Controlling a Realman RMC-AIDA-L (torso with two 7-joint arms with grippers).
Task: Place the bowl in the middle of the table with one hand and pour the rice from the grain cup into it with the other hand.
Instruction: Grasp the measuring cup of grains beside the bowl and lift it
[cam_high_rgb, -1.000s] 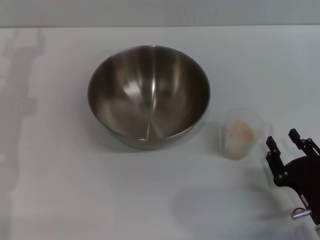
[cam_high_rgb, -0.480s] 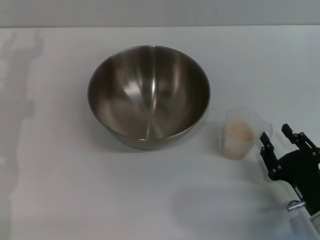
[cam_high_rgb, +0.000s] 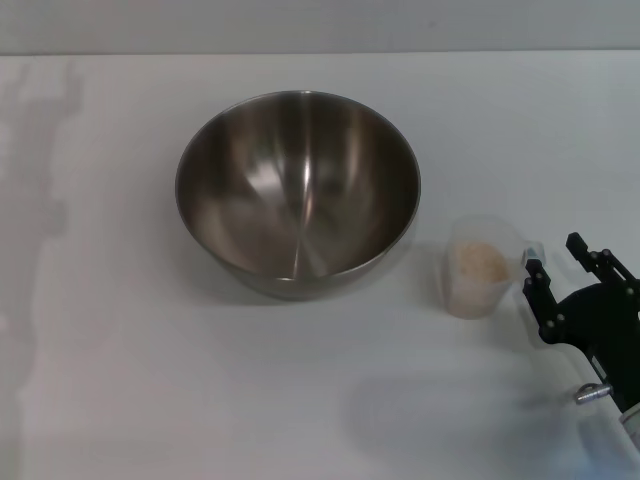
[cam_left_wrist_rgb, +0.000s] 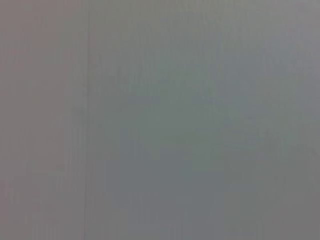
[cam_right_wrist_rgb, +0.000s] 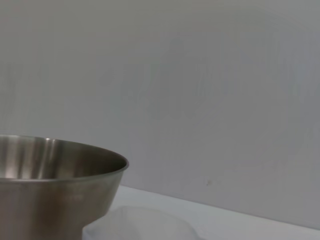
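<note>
Head view: bowl (cam_high_rgb: 298, 192) sits empty near mid-table (cam_high_rgb: 120, 380); to its right, just apart, stands the grain cup (cam_high_rgb: 484, 266), upright and holding rice (cam_high_rgb: 478, 264). Right gripper (cam_high_rgb: 556, 262), fingers spread and empty, has closed in from the right over the last second and now has one finger just at the cup's handle, so the grasp looks imminent, pour not yet begun. Left gripper not visible.
</note>
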